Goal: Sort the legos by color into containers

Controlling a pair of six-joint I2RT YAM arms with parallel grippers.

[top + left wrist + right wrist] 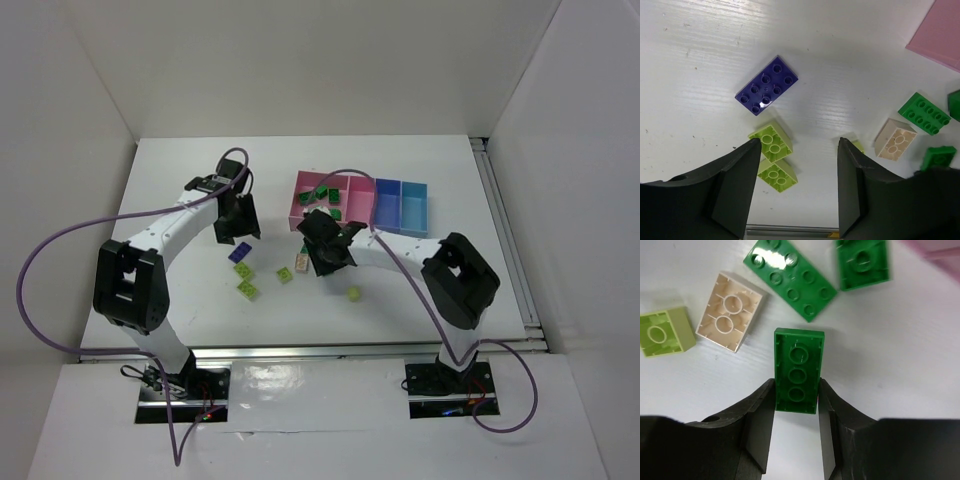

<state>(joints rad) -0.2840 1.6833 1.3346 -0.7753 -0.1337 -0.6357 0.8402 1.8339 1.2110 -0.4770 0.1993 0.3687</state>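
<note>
My right gripper (796, 390) is shut on a dark green lego (799, 369) that shows its hollow underside; in the top view it (325, 250) is just in front of the large pink bin (303, 208). Two more dark green legos (790, 277) (862, 262), a beige one (730, 310) and a yellow-green one (665, 331) lie beyond it. My left gripper (799, 145) is open and empty above the table. A purple lego (767, 85) lies ahead of it, and two yellow-green legos (771, 141) (776, 174) lie by its left finger.
The bins stand in a row at the back: large pink, narrower pink (358, 200), blue (387, 205), light blue (413, 208). Several green legos (326, 196) lie in the large pink bin. A lone yellow-green lego (354, 294) lies nearer the front edge.
</note>
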